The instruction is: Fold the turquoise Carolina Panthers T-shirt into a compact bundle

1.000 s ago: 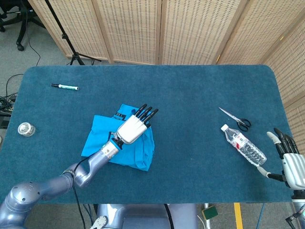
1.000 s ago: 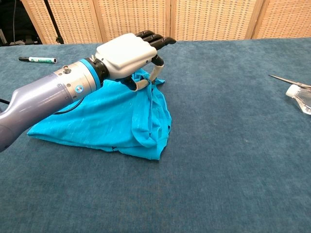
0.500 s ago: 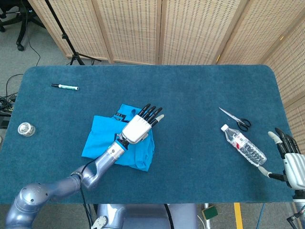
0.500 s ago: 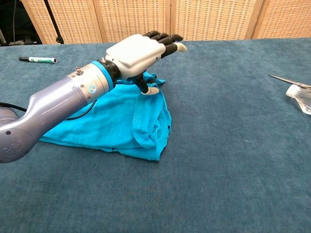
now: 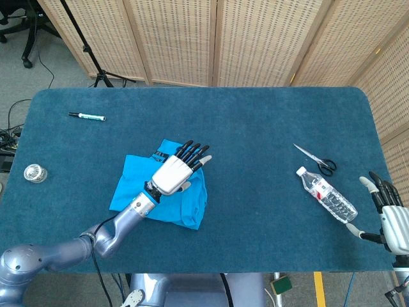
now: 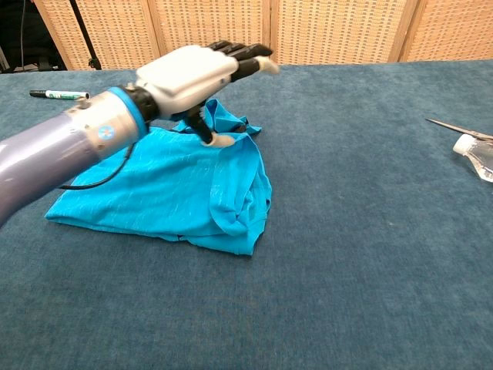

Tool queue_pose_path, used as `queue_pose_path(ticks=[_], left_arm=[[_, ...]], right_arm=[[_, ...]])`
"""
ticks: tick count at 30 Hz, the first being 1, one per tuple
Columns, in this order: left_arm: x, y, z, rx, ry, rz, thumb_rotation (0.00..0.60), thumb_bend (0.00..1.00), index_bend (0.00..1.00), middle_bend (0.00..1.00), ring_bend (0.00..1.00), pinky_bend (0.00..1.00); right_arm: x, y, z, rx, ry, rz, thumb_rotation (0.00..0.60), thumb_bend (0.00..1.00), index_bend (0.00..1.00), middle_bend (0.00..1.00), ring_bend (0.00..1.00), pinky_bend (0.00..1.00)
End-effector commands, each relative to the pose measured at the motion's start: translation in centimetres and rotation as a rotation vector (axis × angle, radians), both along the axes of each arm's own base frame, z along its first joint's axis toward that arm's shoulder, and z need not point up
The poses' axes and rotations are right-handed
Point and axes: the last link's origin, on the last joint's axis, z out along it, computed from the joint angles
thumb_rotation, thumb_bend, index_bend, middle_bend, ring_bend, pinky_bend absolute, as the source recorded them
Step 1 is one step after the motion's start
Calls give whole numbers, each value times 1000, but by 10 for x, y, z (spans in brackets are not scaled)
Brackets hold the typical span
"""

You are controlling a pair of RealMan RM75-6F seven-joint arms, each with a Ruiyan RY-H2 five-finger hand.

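Two views, one change: our left hand has pulled back a bit toward the near-left side over the last half second, having reached further out past the shirt's right edge just before. It now hovers above the turquoise T-shirt with fingers spread and nothing in them, thumb pointing down toward the cloth. We read that as a fold just released, hand repositioning for the next one.

The shirt lies left of the table's centre, toward the near edge, already doubled into a rough wedge. Not compact yet; at least one more fold looks needed.

Chest view adds what the head view hides: the hand is clear of the fabric, and the shirt has a loose rolled lip along its right edge.

Head view alone shows our right hand idle at the table's near-right corner, fingers apart and empty, beside the water bottle.
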Motion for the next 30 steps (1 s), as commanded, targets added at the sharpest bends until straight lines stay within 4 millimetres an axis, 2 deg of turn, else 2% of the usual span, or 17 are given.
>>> queue_pose_path(ticks=[1,6,12,23,30], left_arm=[[-24,-10,9,-42,17,30,600,153,0,0,0,0],[-50,-21,21,-68,49,40,600,124,0,0,0,0],[-57,-25,16,-91,53,53,600,123,0,0,0,0],[-38,-24,-5,-102,23,45,600,127,0,0,0,0],[-18,-25,-21,-101,1,38,600,128,0,0,0,0]], right_arm=[[0,0,-1,4,1,1,600,2,0,0,0,0],[2,-1,-3,11,6,2,600,2,0,0,0,0],[2,-1,-5,13,9,0,600,2,0,0,0,0],[1,-1,-3,12,5,-3,600,2,0,0,0,0],[1,-1,-2,10,-1,-1,600,2,0,0,0,0]])
